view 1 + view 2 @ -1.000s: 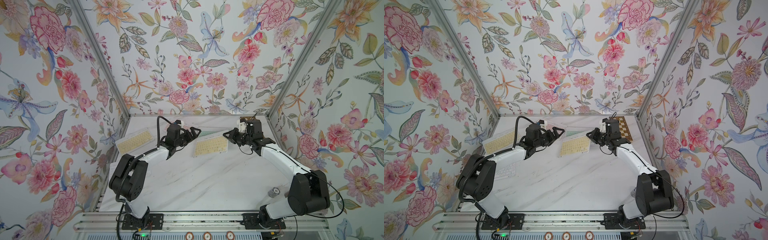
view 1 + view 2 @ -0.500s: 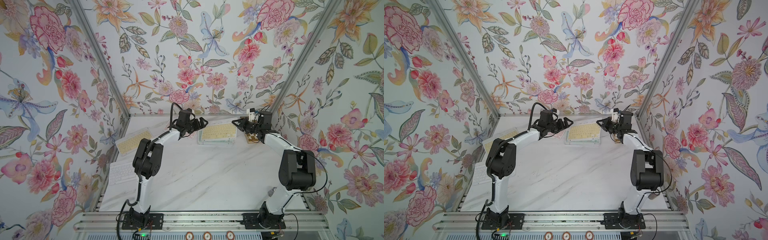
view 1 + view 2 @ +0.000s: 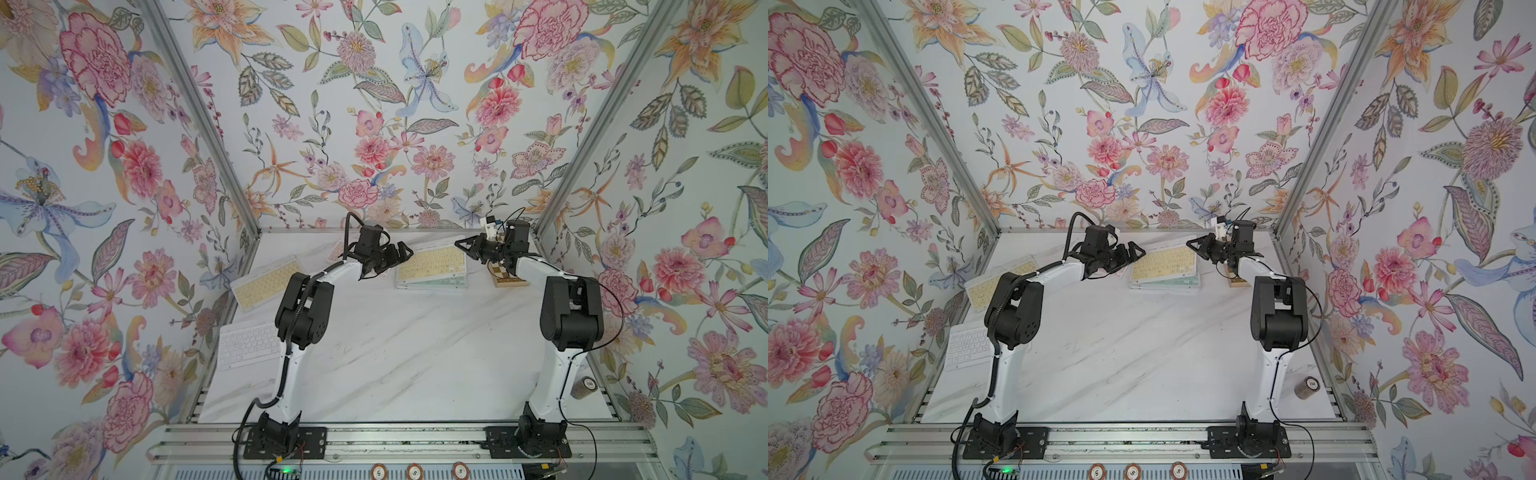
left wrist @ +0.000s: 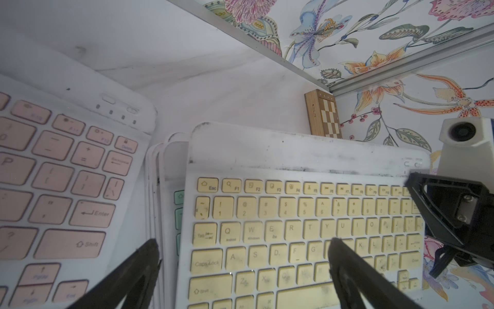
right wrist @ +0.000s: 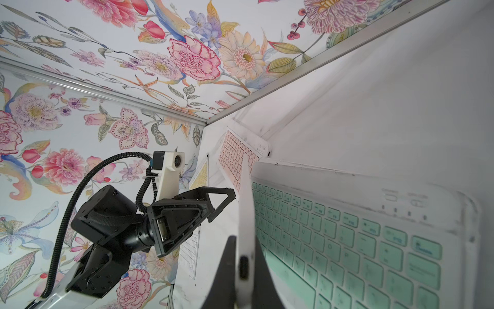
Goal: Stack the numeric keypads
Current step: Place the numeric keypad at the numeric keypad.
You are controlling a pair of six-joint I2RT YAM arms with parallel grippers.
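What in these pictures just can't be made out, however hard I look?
- Stack height: in the left wrist view the top yellow keypad covers it and only edges peek out; in both top views it is too small to count.
- Chessboard: in both top views the right arm hides most of it.
- Pink keypad: cut off by the left wrist picture's edge; mostly behind the left arm in both top views.

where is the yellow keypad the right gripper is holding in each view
In a top view: yellow keypad far centre, left of the chessboard.
In a top view: same spot.
Left wrist: fills the foreground beside the pink keypad.
Right wrist: edge-on white strip in the right gripper.
Shared landmark: mint keypad beneath it.
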